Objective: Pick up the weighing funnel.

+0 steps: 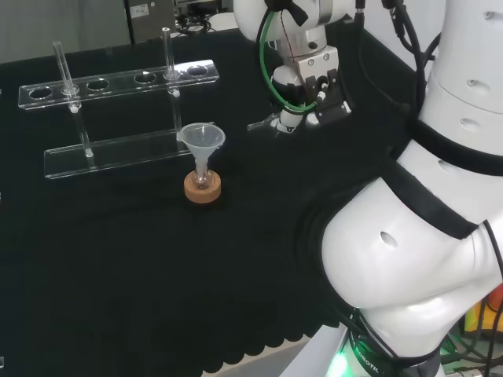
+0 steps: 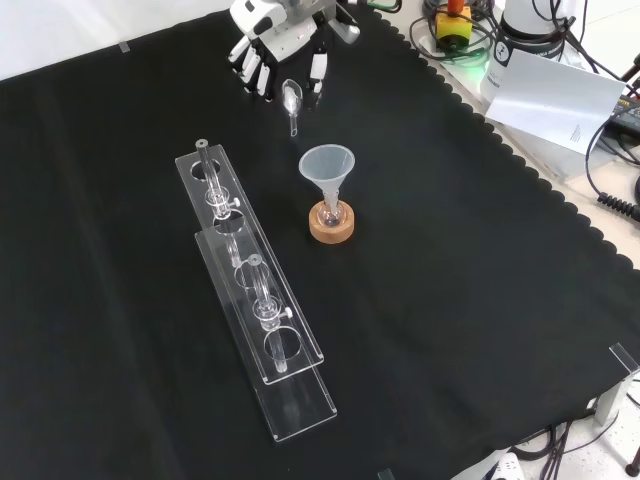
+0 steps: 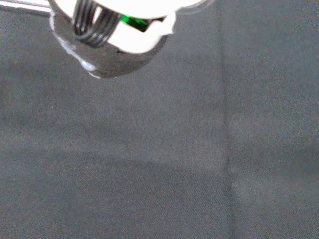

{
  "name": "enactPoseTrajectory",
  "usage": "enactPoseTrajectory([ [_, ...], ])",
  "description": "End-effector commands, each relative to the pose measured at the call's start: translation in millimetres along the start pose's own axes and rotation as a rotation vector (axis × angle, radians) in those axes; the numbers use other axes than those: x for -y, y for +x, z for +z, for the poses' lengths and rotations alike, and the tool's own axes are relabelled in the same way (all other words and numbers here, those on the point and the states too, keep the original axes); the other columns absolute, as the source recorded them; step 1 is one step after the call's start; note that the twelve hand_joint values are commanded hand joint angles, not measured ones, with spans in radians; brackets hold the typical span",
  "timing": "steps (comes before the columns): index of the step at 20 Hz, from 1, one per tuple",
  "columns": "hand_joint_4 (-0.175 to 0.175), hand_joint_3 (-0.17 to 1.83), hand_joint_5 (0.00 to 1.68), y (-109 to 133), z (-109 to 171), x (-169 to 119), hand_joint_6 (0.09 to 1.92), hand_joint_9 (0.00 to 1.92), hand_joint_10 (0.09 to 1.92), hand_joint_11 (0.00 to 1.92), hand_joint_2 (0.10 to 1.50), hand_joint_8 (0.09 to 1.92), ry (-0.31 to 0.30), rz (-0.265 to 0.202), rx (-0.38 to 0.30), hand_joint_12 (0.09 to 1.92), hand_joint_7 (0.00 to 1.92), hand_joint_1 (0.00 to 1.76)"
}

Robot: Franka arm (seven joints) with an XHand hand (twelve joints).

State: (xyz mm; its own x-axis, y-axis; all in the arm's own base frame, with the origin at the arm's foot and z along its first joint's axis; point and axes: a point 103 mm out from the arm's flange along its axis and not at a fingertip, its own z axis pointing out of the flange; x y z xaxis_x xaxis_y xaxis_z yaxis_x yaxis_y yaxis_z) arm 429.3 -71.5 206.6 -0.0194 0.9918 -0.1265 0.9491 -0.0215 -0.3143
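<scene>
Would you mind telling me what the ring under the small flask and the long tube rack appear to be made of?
The round tan ring looks like cork: matte, speckled brown. The long two-tier rack looks like clear acrylic, possibly glass: see-through plates with bright glossy edges.

I am steering a rig in a laboratory, a robotics one stocked with chemistry ware. The bench is covered with black cloth [image 2: 450,300]. On it, left in the head view, stands a clear tube rack [image 1: 122,79] with a row of round holes. Near it a funnel [image 2: 327,165] sits in a small flask [image 2: 331,212] on a cork ring [image 2: 331,228]. The white arm [image 1: 409,251] carries a hand [image 2: 270,45] that pinches a weighing funnel [image 2: 291,100], lab ware too. Beyond the cloth's edge, far right in the front view, lie cables [image 2: 604,200] and a yellow box [image 2: 450,24] with a red button.
</scene>
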Motion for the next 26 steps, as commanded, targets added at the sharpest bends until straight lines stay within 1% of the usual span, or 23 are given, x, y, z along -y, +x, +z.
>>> enactPoseTrajectory([
  [1, 0.16, 0.71, 1.07, 4.9, 1.2, 12.1, 1.05, 0.73, 0.61, 0.28, 0.73, 0.74, 0.011, 0.003, 0.02, 1.34, 0.61, 1.07],
  [8, 0.158, 0.71, 1.06, 7.8, -0.3, 18.0, 1.05, 0.74, 0.61, 0.28, 0.73, 0.74, 0.004, -0.004, 0.037, 1.34, 0.61, 1.07],
  [11, 0.157, 0.71, 1.06, 7.8, -0.6, 19.6, 1.05, 0.74, 0.61, 0.28, 0.73, 0.73, 0.001, -0.005, 0.031, 1.34, 0.61, 1.07],
  [13, 0.15, 0.69, 1.06, 8.9, -1.0, 20.5, 1.05, 0.74, 0.6, 0.28, 0.75, 0.73, 0.005, -0.004, 0.042, 1.34, 0.61, 1.07],
  [15, 0.147, 0.68, 1.06, 7.6, -1.7, 21.4, 1.05, 0.74, 0.6, 0.28, 0.75, 0.73, 0.003, -0.005, 0.035, 1.34, 0.61, 1.07],
  [16, 0.146, 0.68, 1.06, 8.5, -2.0, 21.6, 1.05, 0.74, 0.6, 0.28, 0.75, 0.73, 0.005, 0.002, 0.041, 1.34, 0.61, 1.07],
  [26, 0.147, 0.67, 1.06, 8.0, -10.6, 26.3, 1.04, 0.74, 0.6, 0.28, 0.76, 0.72, -0.003, 0.004, 0.049, 1.34, 0.61, 1.07],
])
